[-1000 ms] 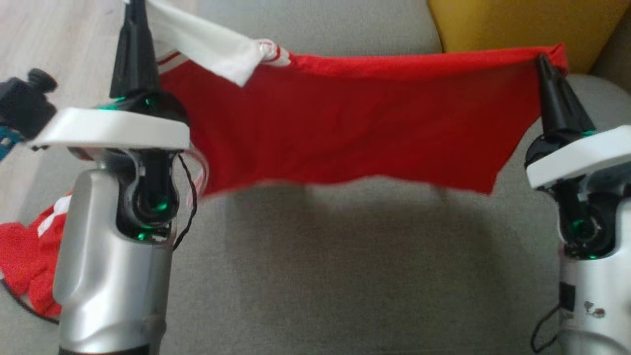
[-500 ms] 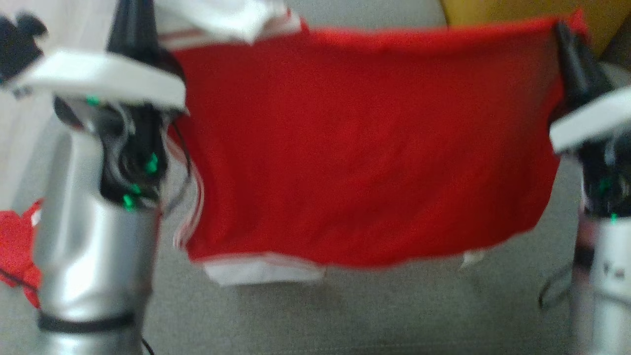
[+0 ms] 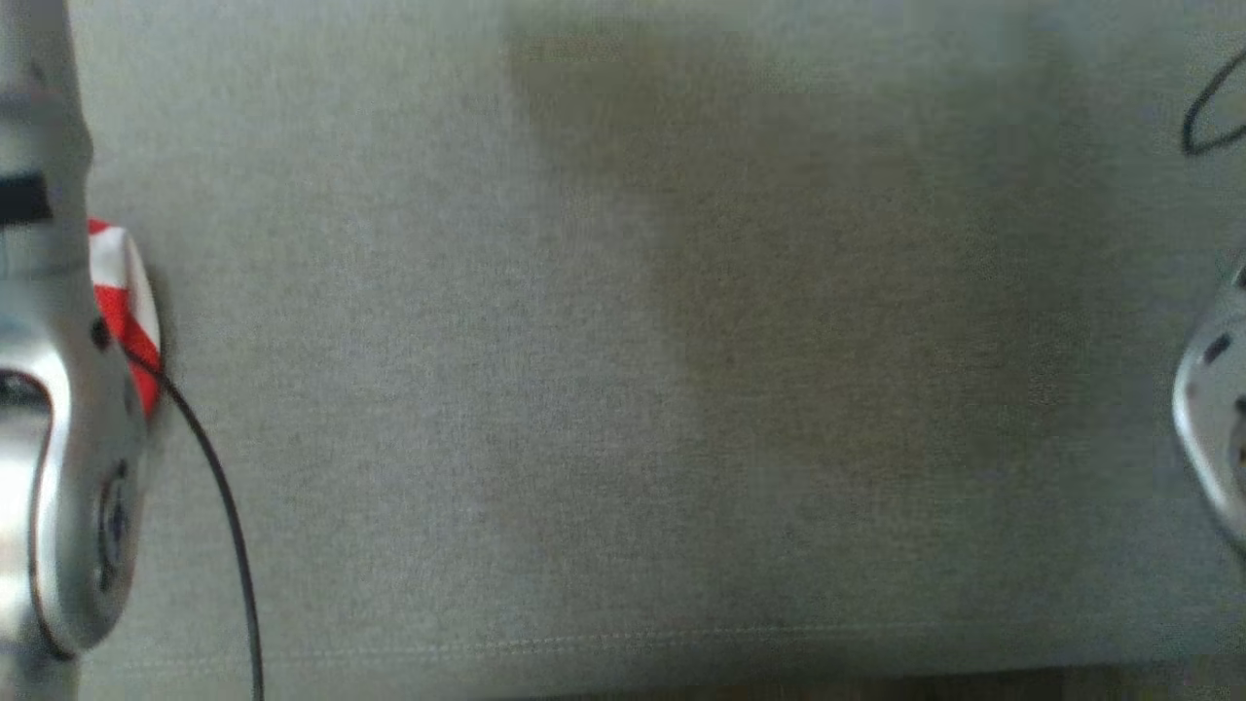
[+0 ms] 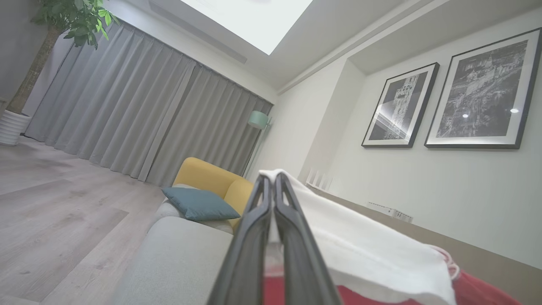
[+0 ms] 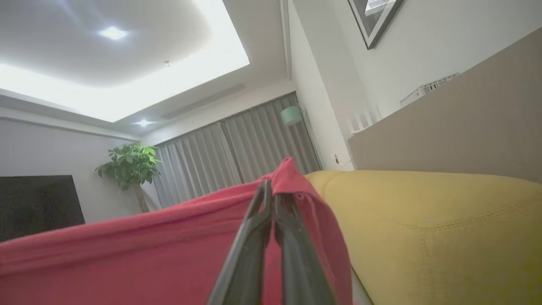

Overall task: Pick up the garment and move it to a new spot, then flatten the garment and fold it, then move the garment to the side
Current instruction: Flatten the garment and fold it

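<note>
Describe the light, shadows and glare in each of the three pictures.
Head view: slightly blurred, a broad shadow darkens the grey cushion. Left wrist view: ceiling panel washed out, two glare spots on the right-hand framed picture. Right wrist view: ceiling light overexposed, the near red garment looks soft.

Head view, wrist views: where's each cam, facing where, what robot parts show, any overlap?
Head view: on the head, facing down at the grey fabric sofa seat; silver left forearm, right forearm at edges.
Left wrist view: left wrist, tilted up toward grey pleated curtains; left end effector shut on red-and-white garment.
Right wrist view: right wrist, tilted up at ceiling; right end effector shut on garment's red edge.
Shared: wrist views both show garment, curtains, yellow sofa cushion.
</note>
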Motion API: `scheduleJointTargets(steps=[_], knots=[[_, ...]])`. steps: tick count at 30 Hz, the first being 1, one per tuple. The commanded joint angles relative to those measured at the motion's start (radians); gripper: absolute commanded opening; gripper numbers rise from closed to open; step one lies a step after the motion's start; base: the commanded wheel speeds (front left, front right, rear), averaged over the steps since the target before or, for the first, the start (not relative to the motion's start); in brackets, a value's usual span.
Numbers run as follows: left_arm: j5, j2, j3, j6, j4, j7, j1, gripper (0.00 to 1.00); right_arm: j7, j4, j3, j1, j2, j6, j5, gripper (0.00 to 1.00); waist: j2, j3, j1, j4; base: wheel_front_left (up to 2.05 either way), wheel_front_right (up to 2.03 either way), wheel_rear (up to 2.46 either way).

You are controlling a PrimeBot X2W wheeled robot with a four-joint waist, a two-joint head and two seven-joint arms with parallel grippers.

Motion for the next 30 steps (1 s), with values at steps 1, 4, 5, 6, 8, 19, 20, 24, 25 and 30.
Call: scheduleJointTargets(steps=[1,4,5,6,8,19,20,24,25,30], knots=[[-0.005,0.043,0.026,-0.015,0.014,-0.026,-0.066,0.00,-0.059,0.017,0.004,-0.067,0.014,-0.001,-0.002,0.00,0.0000,0.069,-0.0002,0.027,0.00,0.00,0.00],[0.002,0.036,0.012,-0.057,0.089,-0.063,-0.100,0.00,-0.143,0.119,0.021,-0.105,0.015,-0.001,0.013,0.00,0.0000,0.090,-0.0002,0.033,0.00,0.00,0.00],[0.003,0.032,0.006,-0.070,0.110,-0.071,-0.097,0.00,-0.159,0.154,0.024,-0.104,0.015,-0.001,0.021,0.00,0.0000,0.095,-0.0002,0.033,0.00,0.00,0.00],[0.003,0.029,0.001,-0.080,0.129,-0.076,-0.090,0.00,-0.169,0.186,0.025,-0.101,0.015,-0.001,0.030,0.00,0.0000,0.101,-0.0002,0.034,0.00,0.00,0.00],[0.008,0.022,-0.015,-0.100,0.163,-0.087,-0.063,0.00,-0.187,0.243,0.035,-0.084,0.014,-0.001,0.049,0.00,0.0000,0.111,-0.0002,0.034,0.00,0.00,0.00],[0.021,0.017,-0.133,-0.158,0.246,-0.120,0.295,0.00,-0.030,0.479,0.136,0.210,-0.036,-0.001,0.202,0.00,0.0000,0.065,-0.0002,0.045,0.00,0.00,0.00],[0.019,0.023,-0.148,-0.160,0.243,-0.121,0.334,0.00,-0.004,0.488,0.154,0.243,-0.047,-0.001,0.209,0.00,0.0000,0.054,-0.0002,0.046,0.00,0.00,0.00],[-0.002,0.057,-0.216,-0.162,0.199,-0.105,0.488,0.00,0.087,0.482,0.255,0.367,-0.082,-0.001,0.227,0.00,0.0000,0.001,-0.0002,0.047,0.00,0.00,0.00],[-0.010,0.068,-0.239,-0.162,0.178,-0.096,0.527,0.00,0.105,0.473,0.280,0.395,-0.095,-0.001,0.233,0.00,0.0000,-0.012,-0.0002,0.047,0.00,0.00,0.00],[-0.029,0.141,-0.344,-0.163,0.060,-0.060,0.699,0.00,0.176,0.404,0.418,0.530,-0.167,-0.001,0.260,0.00,0.0000,-0.081,-0.0002,0.057,0.00,0.00,0.00]])
